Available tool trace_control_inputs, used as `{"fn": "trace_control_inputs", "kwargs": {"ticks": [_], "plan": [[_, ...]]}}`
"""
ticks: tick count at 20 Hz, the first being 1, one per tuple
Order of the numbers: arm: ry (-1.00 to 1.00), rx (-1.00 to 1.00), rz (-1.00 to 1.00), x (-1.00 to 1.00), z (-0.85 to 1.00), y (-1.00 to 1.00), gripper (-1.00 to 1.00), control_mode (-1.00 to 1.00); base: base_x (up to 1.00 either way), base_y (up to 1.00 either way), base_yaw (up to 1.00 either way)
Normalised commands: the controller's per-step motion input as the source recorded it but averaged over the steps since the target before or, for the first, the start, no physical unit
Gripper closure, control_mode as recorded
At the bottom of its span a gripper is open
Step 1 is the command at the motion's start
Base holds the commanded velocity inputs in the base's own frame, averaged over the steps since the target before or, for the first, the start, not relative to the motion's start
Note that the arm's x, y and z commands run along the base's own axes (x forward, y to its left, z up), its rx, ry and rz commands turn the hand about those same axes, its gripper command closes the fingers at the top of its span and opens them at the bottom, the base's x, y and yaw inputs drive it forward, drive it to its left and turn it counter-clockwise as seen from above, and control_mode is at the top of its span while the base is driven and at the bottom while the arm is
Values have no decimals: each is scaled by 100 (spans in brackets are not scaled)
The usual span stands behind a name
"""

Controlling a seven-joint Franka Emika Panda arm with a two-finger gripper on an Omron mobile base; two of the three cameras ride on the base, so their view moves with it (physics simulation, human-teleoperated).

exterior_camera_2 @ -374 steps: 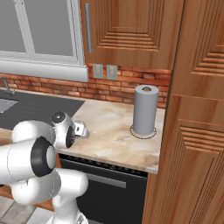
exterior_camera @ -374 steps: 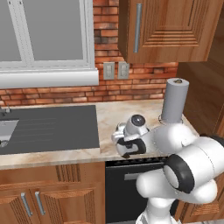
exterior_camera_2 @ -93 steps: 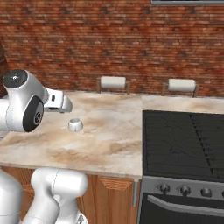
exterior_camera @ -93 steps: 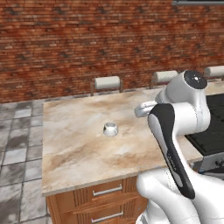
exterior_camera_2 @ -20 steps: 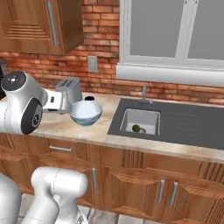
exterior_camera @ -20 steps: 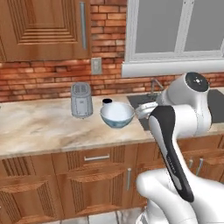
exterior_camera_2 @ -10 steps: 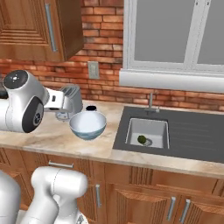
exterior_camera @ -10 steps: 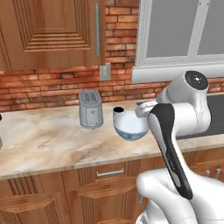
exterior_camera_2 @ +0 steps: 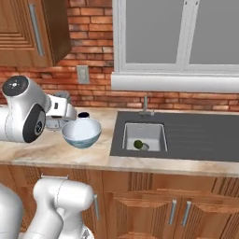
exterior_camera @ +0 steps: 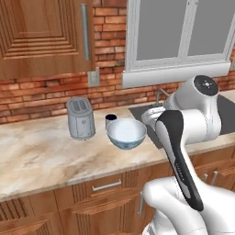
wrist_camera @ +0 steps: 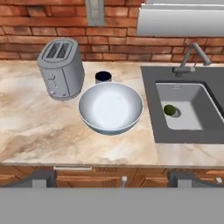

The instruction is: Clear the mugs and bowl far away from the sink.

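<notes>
The bowl hides the lower part of the navy-rimmed mug behind it, the robot's arm covers most of the sink in the left base view, and the small green thing in the basin is too small to identify.

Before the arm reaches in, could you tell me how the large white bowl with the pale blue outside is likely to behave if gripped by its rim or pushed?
The large white bowl with the pale blue outside looks rigid, so probably stiff under a grip. Its curved sides narrow toward the base, so a rim grip may tilt it. It sits close to the dark-rimmed mug and near the dark grey sink, so a push might knock the mug.
</notes>
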Motion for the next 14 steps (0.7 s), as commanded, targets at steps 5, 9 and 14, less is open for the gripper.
{"fn": "trace_control_inputs", "kwargs": {"ticks": [5, 9, 14], "plan": [[0, 0, 0, 0, 0, 0, -100, 100, 2, 0, -15], [0, 0, 0, 0, 0, 0, -100, 100, 18, -2, -7], [0, 0, 0, 0, 0, 0, -100, 100, 55, -4, -16]]}}
